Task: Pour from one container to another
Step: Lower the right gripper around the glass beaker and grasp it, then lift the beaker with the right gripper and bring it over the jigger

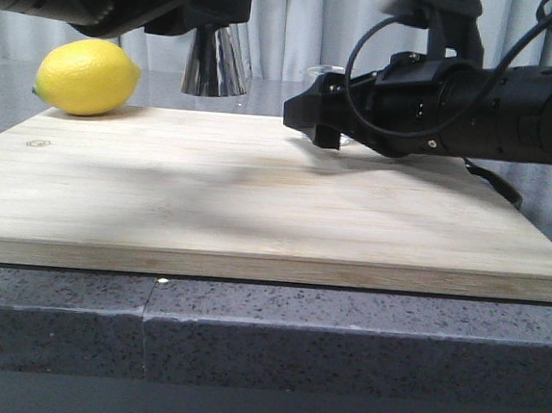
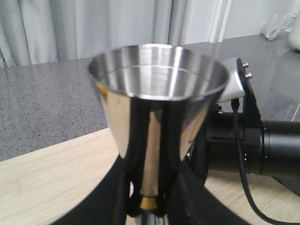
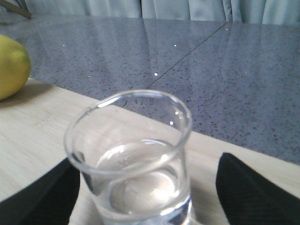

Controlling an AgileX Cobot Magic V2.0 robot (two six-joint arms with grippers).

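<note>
Left claw [image 2: 150, 206] clamped on steel jigger [image 2: 157, 98] at its waist; right claw [image 3: 150, 187] wide around glass beaker [image 3: 133, 159], liquid inside.

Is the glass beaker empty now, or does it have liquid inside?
It has liquid. In the right wrist view the upright glass beaker shows a clear liquid surface partway up its wall, well below the rim.

A kitchen-like setup, arranged for a robot rig. A grey speckled stone worktop [image 1: 245, 344] carries a pale wooden chopping board [image 1: 257, 200], with a whole lemon [image 1: 86, 76] on the board's far left corner. A steel jigger [image 2: 157, 103] and a small glass beaker [image 3: 136, 161] holding clear liquid suggest drink preparation. Pale grey curtains [image 1: 302, 16] hang behind.
</note>
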